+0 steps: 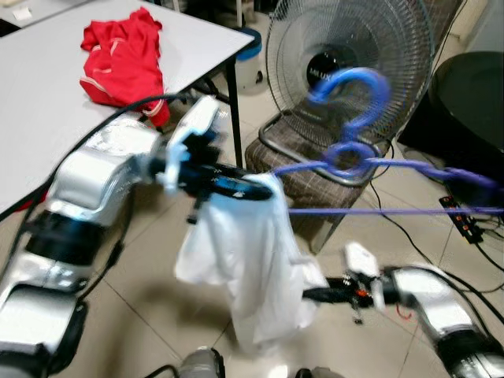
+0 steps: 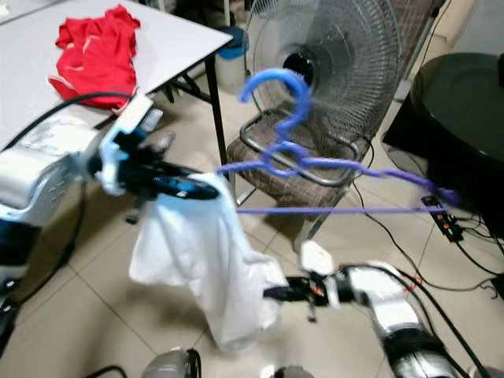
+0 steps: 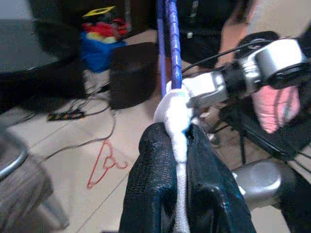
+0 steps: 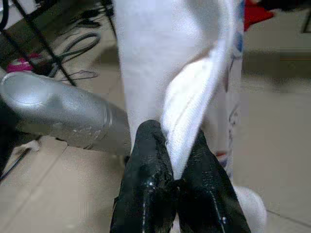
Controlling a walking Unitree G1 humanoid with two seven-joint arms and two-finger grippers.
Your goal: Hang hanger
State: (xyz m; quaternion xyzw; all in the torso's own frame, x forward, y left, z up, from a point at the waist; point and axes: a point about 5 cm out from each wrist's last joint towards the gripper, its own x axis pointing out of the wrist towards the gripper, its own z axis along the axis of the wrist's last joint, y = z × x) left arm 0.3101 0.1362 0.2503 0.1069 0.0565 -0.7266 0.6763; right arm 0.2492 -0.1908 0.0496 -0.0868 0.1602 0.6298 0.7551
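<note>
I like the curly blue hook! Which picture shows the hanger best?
The left eye view: the whole blue hanger shows, hook and bar, before the fan. The right eye view nearly matches. The left wrist view shows just its end where the left gripper pinches white cloth.

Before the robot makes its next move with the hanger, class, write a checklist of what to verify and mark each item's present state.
1. Left gripper shut on the white garment at the blue hanger: ok.
2. Right gripper pinching the garment's lower edge: ok.
3. Garment fully spread on hanger: not ok, it hangs bunched at one end.
4. Hanger hook free: ok.
5. Rail to hang it on: cannot tell.
</note>
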